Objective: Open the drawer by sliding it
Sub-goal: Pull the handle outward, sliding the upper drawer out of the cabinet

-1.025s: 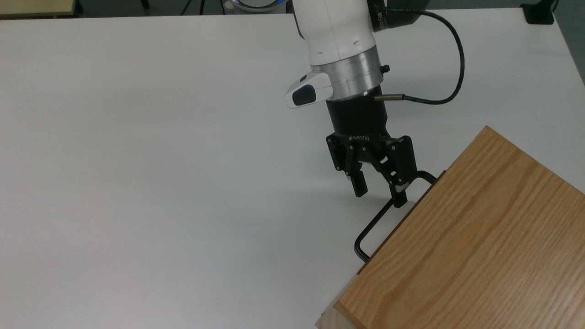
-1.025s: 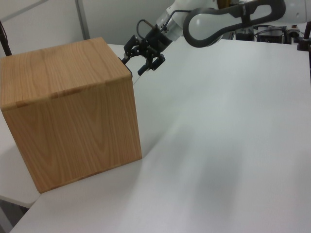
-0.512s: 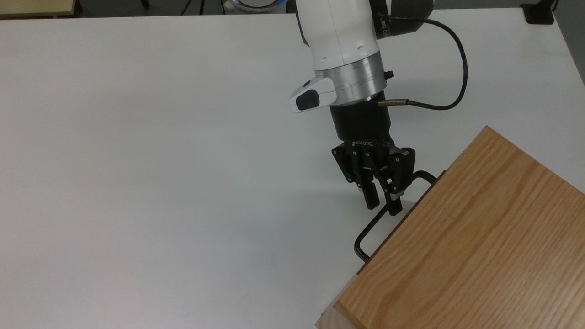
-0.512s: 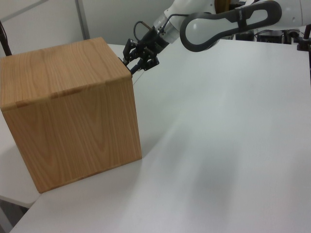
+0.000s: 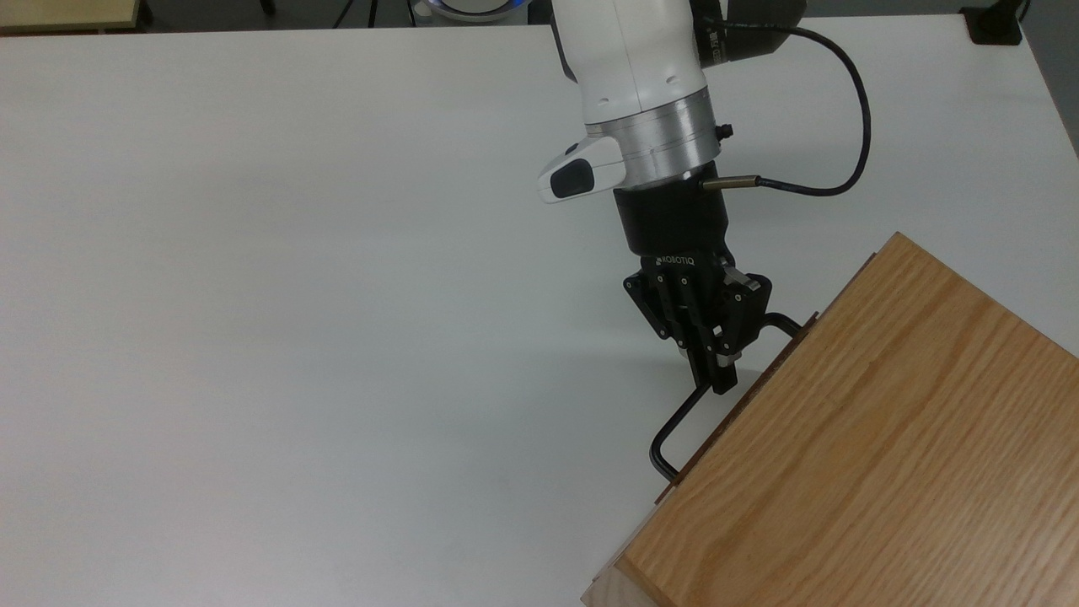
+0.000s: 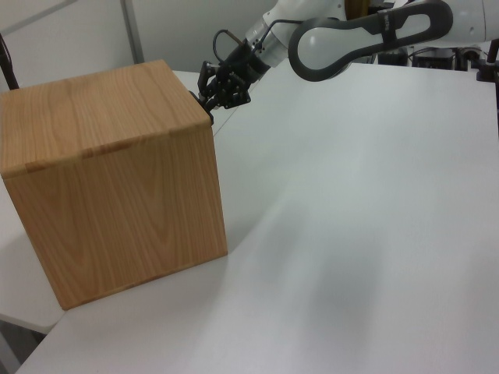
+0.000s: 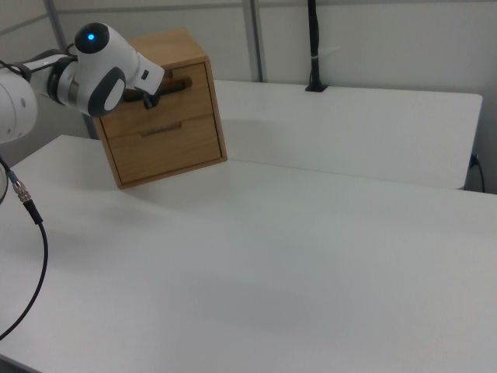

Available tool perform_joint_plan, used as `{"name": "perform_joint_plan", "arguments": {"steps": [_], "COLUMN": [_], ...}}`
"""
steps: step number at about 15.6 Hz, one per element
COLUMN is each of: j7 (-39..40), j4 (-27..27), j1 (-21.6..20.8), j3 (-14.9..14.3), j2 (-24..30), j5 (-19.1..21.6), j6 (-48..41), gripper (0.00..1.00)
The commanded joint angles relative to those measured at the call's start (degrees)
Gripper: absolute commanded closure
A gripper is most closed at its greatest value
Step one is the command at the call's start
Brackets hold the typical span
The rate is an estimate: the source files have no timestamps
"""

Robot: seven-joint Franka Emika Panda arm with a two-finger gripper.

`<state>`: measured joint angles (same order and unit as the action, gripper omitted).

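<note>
Since a second ago the gripper (image 5: 715,371) has drawn its spread fingers together around the black handle (image 5: 674,426) of the drawer (image 7: 159,93).

Even, diffuse light from overhead fills all three views, bright but not harsh. The white worktop (image 5: 295,295) reads pale grey-white in the top view, with a soft, blurred shadow spreading beneath the claw (image 5: 712,371) toward the top view's left. In the left view, a faint broad shadow lies along the foot of the wooden box casing (image 6: 117,179), and wide pale bands of reflected light cross the worktop diagonally. The right view looks slightly dimmer and cooler, with a mild sheen on the worktop's near part. A small blue lamp glows on the arm (image 7: 93,35). Edges stay reasonably crisp; fine detail is somewhat soft and grainy in the two side views.
</note>
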<state>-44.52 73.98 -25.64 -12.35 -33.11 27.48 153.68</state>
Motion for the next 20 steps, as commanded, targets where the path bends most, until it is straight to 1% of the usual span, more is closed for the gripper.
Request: {"name": "perform_joint_plan", "arguments": {"steps": [1, 2, 4, 6, 8, 10, 14, 18, 19, 20], "j7": [1.01, 1.45, 3.72, 5.57, 8.38, 11.02, 13.49, 16.82, 18.05, 19.54], "j4": [7.13, 9.15, 10.66, 10.93, 11.88, 13.64, 15.49, 16.46, 16.90, 17.95], "j1": [1.55, 2.60, 5.32, 8.05, 9.72, 11.13, 11.75, 13.94, 14.47, 15.00], "j3": [-0.40, -0.13, 1.27, 1.72, 1.72, 1.72, 1.72, 1.72, 1.72, 1.72], "j2": [9.09, 11.29, 14.55, 16.66, 19.38, 22.02, 22.91, 23.97, 24.49, 25.10], "j5": [-0.14, -0.06, 0.47, 0.91, 2.05, 3.80, 3.90, 3.90, 3.90, 3.72], "j6": [-1.27, -3.37, -9.51, -16.45, -21.21, -23.77, -26.67, -32.11, -33.78, -35.71], "gripper": [0.91, 0.92, 0.94, 0.95, 0.95, 0.95, 0.95, 0.94, 0.93, 0.89]}}
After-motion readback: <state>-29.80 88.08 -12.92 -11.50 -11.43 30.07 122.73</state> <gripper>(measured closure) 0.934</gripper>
